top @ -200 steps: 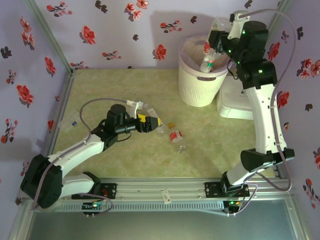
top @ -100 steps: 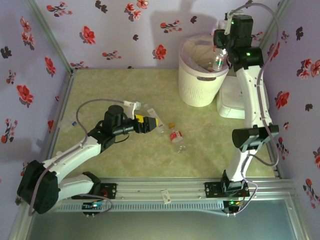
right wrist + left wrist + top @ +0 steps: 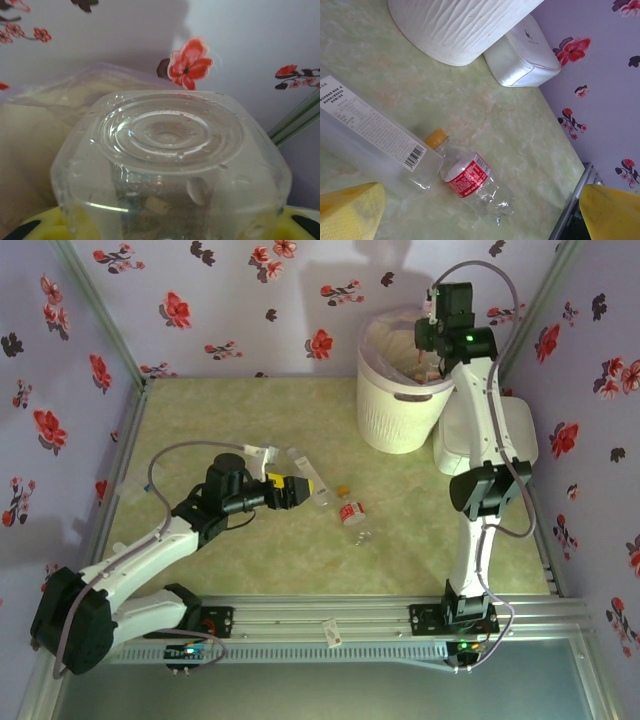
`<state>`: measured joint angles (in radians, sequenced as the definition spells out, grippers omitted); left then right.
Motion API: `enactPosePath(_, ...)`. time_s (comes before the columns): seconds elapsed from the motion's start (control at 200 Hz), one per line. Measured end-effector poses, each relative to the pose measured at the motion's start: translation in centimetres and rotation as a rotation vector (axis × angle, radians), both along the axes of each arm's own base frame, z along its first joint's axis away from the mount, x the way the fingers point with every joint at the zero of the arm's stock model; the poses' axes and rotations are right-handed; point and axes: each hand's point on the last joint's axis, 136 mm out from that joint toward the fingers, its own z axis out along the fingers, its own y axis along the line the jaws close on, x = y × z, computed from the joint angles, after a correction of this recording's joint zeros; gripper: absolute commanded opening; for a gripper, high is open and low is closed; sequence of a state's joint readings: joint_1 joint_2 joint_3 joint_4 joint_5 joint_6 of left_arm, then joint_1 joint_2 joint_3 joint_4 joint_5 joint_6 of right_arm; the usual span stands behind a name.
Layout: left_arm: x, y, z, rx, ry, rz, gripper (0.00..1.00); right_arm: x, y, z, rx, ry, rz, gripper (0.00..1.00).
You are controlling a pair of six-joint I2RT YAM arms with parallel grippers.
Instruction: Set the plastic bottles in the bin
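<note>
On the table (image 3: 250, 420), the bin (image 3: 398, 405) stands at the far edge toward the right corner. A box (image 3: 480, 445) sits just beside it on the right, near the table's right edge. Two bottles lie near the table's middle, well apart from the bin: a long bottle (image 3: 305, 478) on the left, and a short bottle (image 3: 353, 515) just beside it on the right, nearer the front edge. A third bottle (image 3: 170, 165) sits in the right gripper (image 3: 430, 345) above the bin's opening.
</note>
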<state>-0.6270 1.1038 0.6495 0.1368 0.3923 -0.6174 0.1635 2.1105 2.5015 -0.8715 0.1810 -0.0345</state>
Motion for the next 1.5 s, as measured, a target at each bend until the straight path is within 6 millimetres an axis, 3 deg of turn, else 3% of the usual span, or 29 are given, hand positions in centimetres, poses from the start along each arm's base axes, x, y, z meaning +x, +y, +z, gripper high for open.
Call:
enactPosePath(0.69, -0.1, 0.6, -1.0, 0.028, 0.027, 0.018, 1.0, 2.8, 0.8, -10.9, -0.039, 0.222, 0.027, 0.21)
enactPosePath(1.0, -0.1, 0.7, -1.2, 0.034, 0.034, 0.022, 1.0, 3.1, 0.6, -11.9, -0.032, 0.24, 0.028, 0.28)
enactPosePath(1.19, -0.1, 0.7, -1.3, 0.037, 0.036, 0.025, 1.0, 3.2, 0.6, -12.6, -0.03, 0.254, 0.03, 0.49)
enactPosePath(1.315, 0.0, 0.8, -1.3, 0.038, 0.035, 0.031, 1.0, 3.2, 0.8, -12.6, -0.025, 0.254, 0.037, 0.54)
enactPosePath(1.5, 0.3, 0.9, -1.7, 0.045, 0.049, 0.051, 1.0, 2.7, 1.2, -10.7, 0.004, 0.222, 0.051, 0.67)
